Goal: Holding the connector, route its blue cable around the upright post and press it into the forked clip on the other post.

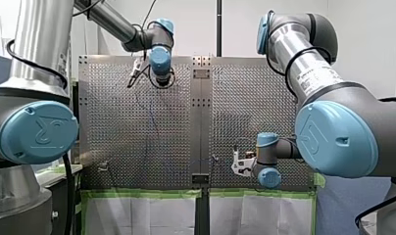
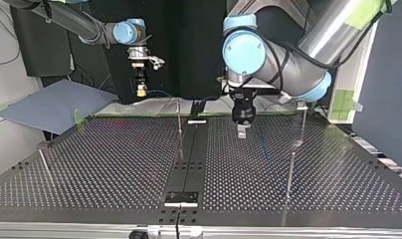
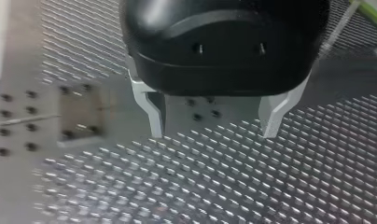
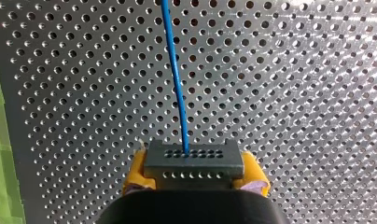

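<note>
My right end effector (image 4: 196, 179) is closed on the dark multi-hole connector (image 4: 194, 158), which sits squeezed between its yellow pads. From the connector the blue cable (image 4: 174, 70) runs straight ahead of the end effector, its long axis in line with the fingers and just above the perforated counter (image 4: 294, 93). A thin upright post (image 2: 179, 122) stands near, ahead and off toward my left arm's side. I cannot tell which post carries the forked clip. My left end effector (image 3: 213, 123) hangs open and empty, well apart. I judge the right arm must do the routing, and the counter around it offers room to swing.
</note>
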`<act>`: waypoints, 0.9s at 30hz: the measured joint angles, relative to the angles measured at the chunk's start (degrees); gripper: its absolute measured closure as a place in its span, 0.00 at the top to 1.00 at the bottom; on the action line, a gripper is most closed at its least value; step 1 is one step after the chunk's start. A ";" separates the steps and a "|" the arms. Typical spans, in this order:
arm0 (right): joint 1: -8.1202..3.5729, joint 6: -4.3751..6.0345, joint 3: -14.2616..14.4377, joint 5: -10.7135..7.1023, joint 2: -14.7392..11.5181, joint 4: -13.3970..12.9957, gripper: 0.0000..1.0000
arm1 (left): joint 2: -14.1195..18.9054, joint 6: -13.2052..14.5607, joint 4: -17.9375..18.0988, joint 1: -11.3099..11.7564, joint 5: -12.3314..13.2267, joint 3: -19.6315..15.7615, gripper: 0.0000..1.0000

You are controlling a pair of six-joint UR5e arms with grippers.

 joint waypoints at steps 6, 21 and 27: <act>0.01 0.00 0.01 0.00 0.00 -0.02 0.00 | -2.21 3.26 1.48 0.74 -3.26 0.22 1.00; 0.00 0.02 0.00 -0.01 0.00 -0.18 0.00 | -2.48 10.15 3.34 2.75 -5.47 0.34 1.00; 0.00 0.08 0.00 -0.06 0.00 -0.28 0.00 | -2.51 12.15 3.85 3.29 -4.81 0.96 1.00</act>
